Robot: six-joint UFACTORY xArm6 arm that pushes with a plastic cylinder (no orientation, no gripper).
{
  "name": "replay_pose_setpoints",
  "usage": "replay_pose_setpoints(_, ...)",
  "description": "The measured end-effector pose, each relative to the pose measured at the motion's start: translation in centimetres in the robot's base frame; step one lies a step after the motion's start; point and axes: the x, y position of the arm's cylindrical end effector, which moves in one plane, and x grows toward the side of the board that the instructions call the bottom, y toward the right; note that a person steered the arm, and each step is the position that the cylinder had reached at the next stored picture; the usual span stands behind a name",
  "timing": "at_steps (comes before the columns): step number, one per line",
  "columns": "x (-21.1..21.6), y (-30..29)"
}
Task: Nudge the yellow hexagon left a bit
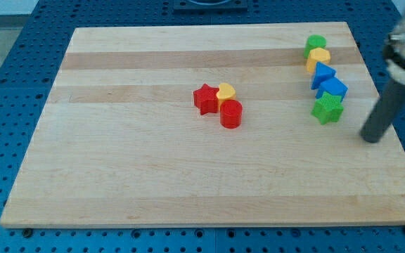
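Observation:
There are two yellow blocks, and their shapes are hard to make out. One yellow block [226,92] sits near the board's middle, touching a red star [204,98] on its left and a red cylinder [231,113] below it. The other yellow block [319,57] lies in a column at the view's upper right, between a green block [316,44] above and a blue triangle [322,72] below. My tip [373,140] is moving near the board's right edge, right of and below that column, touching no block.
The right column continues downward with a blue cube [333,88] and a green star [327,109]. The wooden board [153,183] lies on a blue perforated table. The board's right edge is close to my tip.

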Motion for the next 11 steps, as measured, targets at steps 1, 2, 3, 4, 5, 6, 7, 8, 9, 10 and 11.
replay_pose_setpoints(1, -2.5, 2.0)
replay_pose_setpoints(2, -7.3, 2.0)
replay_pose_setpoints(3, -12.2, 2.0)
replay_pose_setpoints(4, -16.5, 2.0)
replay_pose_setpoints(5, -18.9, 1.0)
replay_pose_setpoints(6, -19.0, -1.8)
replay_pose_setpoints(7, -19.0, -4.2)
replay_pose_setpoints(8, -19.0, -5.6)
replay_pose_setpoints(9, -18.9, -6.3)
replay_pose_setpoints(10, -18.6, -7.8)
replay_pose_setpoints(11, -17.5, -9.4)
